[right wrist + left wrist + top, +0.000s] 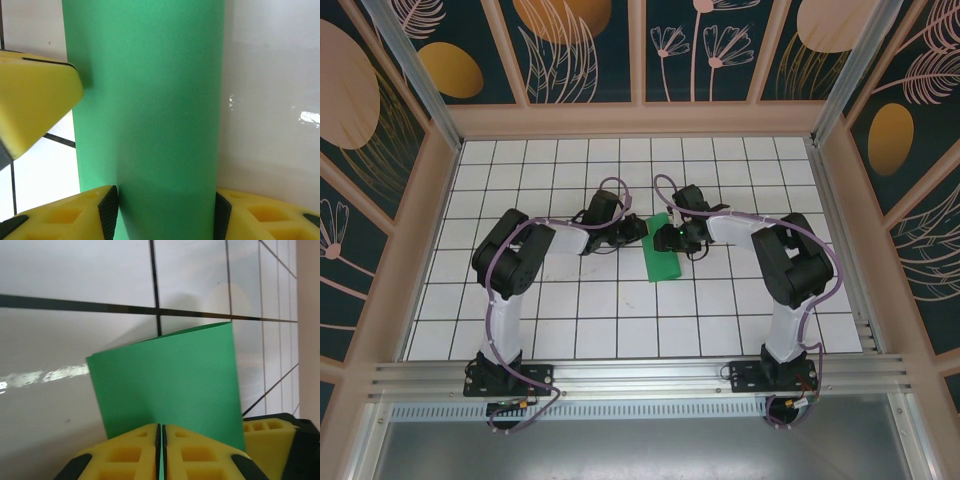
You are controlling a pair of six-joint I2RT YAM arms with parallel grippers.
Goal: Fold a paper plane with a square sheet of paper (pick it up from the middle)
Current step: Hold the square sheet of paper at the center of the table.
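Observation:
The square sheet of paper (663,252) is bright green and lies folded into a narrow strip in the middle of the white grid table. My left gripper (638,230) meets it from the left. In the left wrist view the yellow jaws (160,429) are nearly shut, with the green paper beneath showing through the thin gap between them. My right gripper (674,238) reaches in from the right. Its two black pads (166,212) stand apart, and the bowed paper (150,100) spans the gap and touches both. No paper plane shape shows.
A yellow finger of the left gripper (35,100) sits close beside the paper in the right wrist view. Part of the right gripper (272,432) shows at the paper's right in the left wrist view. Wooden frame walls (435,200) enclose the tiled table (570,320).

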